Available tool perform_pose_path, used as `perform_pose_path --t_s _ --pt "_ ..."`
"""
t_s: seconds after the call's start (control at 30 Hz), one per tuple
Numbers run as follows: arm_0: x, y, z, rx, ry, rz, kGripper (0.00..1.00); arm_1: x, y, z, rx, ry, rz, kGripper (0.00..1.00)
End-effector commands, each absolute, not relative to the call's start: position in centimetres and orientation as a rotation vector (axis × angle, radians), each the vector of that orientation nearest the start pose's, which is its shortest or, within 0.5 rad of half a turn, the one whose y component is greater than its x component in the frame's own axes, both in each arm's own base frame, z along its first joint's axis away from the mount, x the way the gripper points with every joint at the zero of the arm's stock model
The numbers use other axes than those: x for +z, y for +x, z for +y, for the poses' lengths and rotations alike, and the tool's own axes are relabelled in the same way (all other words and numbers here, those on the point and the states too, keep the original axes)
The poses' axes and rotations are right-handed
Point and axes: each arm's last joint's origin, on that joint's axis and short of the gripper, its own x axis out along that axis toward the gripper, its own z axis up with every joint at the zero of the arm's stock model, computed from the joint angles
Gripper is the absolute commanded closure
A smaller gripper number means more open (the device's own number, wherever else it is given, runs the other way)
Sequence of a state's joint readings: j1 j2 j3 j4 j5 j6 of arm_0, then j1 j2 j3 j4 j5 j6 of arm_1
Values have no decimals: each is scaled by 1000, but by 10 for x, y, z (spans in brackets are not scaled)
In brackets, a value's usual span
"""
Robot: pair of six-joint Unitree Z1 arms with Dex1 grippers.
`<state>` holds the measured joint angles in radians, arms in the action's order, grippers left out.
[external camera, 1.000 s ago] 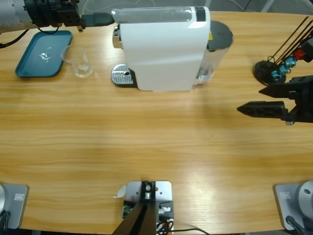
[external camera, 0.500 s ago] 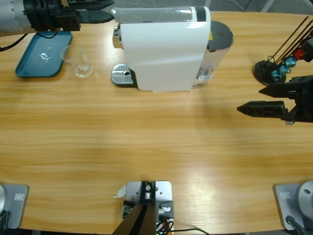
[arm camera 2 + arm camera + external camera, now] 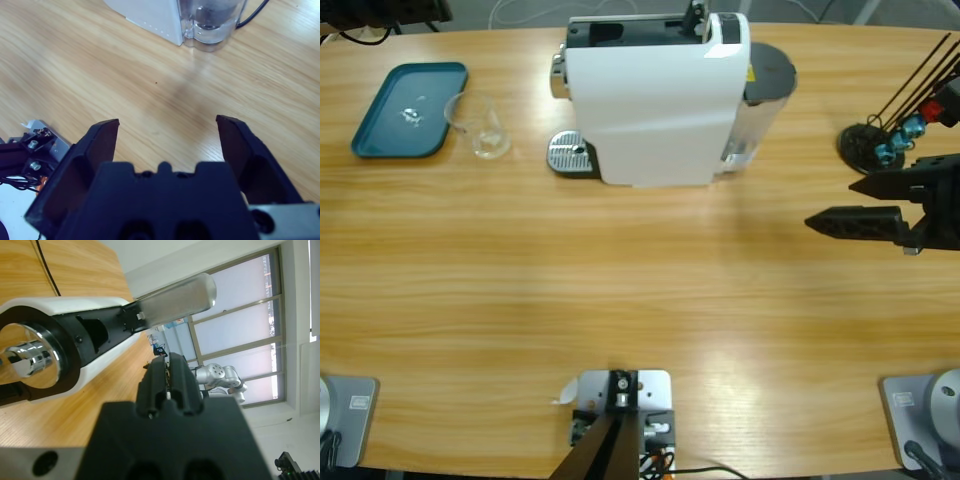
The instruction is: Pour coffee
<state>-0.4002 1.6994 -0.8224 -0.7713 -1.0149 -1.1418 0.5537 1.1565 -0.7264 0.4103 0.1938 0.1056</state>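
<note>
The white coffee machine (image 3: 655, 100) stands at the back middle of the table, and its silver lever (image 3: 175, 302) is swung up off the dark open top (image 3: 620, 30). An empty-looking clear glass (image 3: 485, 132) sits left of the machine, beside a teal tray (image 3: 380, 130). No coffee shows in any view. My left gripper (image 3: 170, 375) is shut and empty, held off the machine's lever end; in the high view only a black piece of that arm (image 3: 390, 10) shows at the top left corner. My right gripper (image 3: 830, 203) (image 3: 167, 122) hovers open over bare wood at the right.
The metal drip grate (image 3: 570, 155) juts from the machine's left side, near the glass. A clear water tank (image 3: 760, 100) (image 3: 212, 20) is on the machine's right. A black stand with thin rods and blue pieces (image 3: 875, 145) sits at the far right.
The left arm has drawn back up and left, nearly out of the high view. The machine's lever, lying flat before, now stands raised and the top is open. The right arm has not moved.
</note>
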Motion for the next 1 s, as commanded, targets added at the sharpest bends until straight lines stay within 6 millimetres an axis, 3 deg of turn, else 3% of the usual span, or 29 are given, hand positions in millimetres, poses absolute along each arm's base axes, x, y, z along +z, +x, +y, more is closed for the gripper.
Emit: perform_pose_path --t_s 0.03,0.13,0.3,0.37,0.4,0.47,0.57,0.67,0.73,0.83,0.87,1.0 --pt "329 257 -151 -1070 -885 809 1000 288 129 88 632 -48 908 160" --pt "346 235 -136 -917 -803 719 1000 288 129 88 630 -48 906 161" --pt "382 196 -127 -749 -501 621 983 289 129 87 621 -51 904 161" --pt "389 185 -132 -769 -351 607 793 290 129 86 603 -55 902 161" --pt "392 178 -134 -801 -282 613 650 290 129 85 581 -55 901 161" --pt "399 160 -134 -822 -106 613 474 291 129 79 448 -51 899 157" --pt "402 130 -122 -751 113 558 238 291 132 72 262 -37 891 160" --pt "404 110 -106 -734 197 496 58 299 128 63 154 -9 845 151" --pt "397 107 -103 -740 240 520 18 302 136 67 190 -35 877 151" --pt "387 104 -101 -747 268 559 4 299 155 99 264 -184 1032 118" --pt "384 102 -99 -754 266 561 6 299 157 100 236 -184 1038 86" --pt "379 96 -95 -760 243 572 13 318 143 64 84 -23 898 32"
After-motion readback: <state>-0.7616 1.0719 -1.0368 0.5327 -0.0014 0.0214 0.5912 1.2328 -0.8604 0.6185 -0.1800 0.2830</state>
